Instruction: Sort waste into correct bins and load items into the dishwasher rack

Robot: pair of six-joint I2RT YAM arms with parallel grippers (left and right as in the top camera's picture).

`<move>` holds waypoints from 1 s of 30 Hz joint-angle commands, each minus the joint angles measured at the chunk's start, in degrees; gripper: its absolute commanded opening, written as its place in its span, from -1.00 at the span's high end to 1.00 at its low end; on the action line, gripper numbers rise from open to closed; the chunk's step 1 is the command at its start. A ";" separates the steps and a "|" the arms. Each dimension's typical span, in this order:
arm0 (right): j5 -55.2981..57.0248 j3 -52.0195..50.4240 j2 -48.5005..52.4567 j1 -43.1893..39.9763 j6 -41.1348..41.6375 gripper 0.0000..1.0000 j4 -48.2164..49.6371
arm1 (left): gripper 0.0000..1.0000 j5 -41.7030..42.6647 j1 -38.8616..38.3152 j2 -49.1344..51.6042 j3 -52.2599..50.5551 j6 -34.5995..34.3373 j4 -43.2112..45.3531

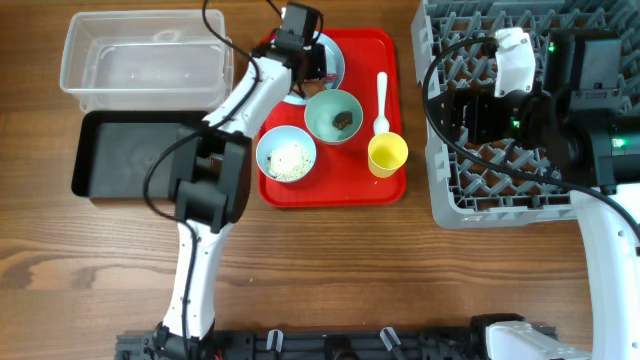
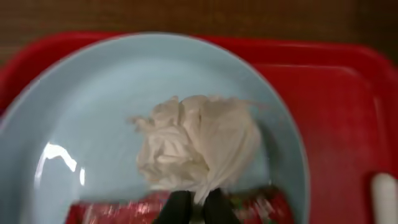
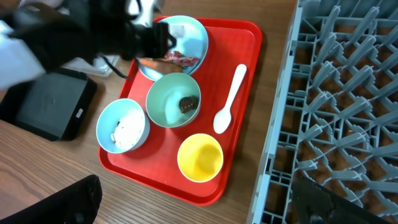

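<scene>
Although every dish and scrap is yet to be sorted, we find the left arm (image 1: pixel 240 100) stretched across the red tray (image 1: pixel 330 188), its jaws clenched on the lower fringe of the crumpled tissue (image 2: pixel 199 146). That tissue sits on the plate (image 2: pixel 93 106), just above the red wrapper (image 2: pixel 264 205). A pinch at the fringe, we judge, takes the paper alone and leaves the wrapper behind. The clear tub (image 1: pixel 145 60) and black tray (image 1: pixel 120 150) stand on the bench (image 1: pixel 400 290) left of the red tray, near that arm. The right arm's jaws hang released over the rack (image 1: pixel 470 200), grasping nothing, presumably parked out of the way.
</scene>
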 commanded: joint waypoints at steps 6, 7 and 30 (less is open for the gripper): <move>-0.50 0.94 0.33 -0.22 0.66 -0.99 0.57 | 0.92 -1.01 4.15 -15.74 0.81 -0.09 -10.32; -0.52 0.94 0.33 -0.22 0.68 -0.99 0.57 | 0.92 -1.57 4.83 -16.00 0.81 -0.11 -11.28; -0.52 0.94 0.66 -0.22 0.76 -0.99 1.05 | -1.00 -0.74 21.70 -11.96 0.81 -5.70 -16.48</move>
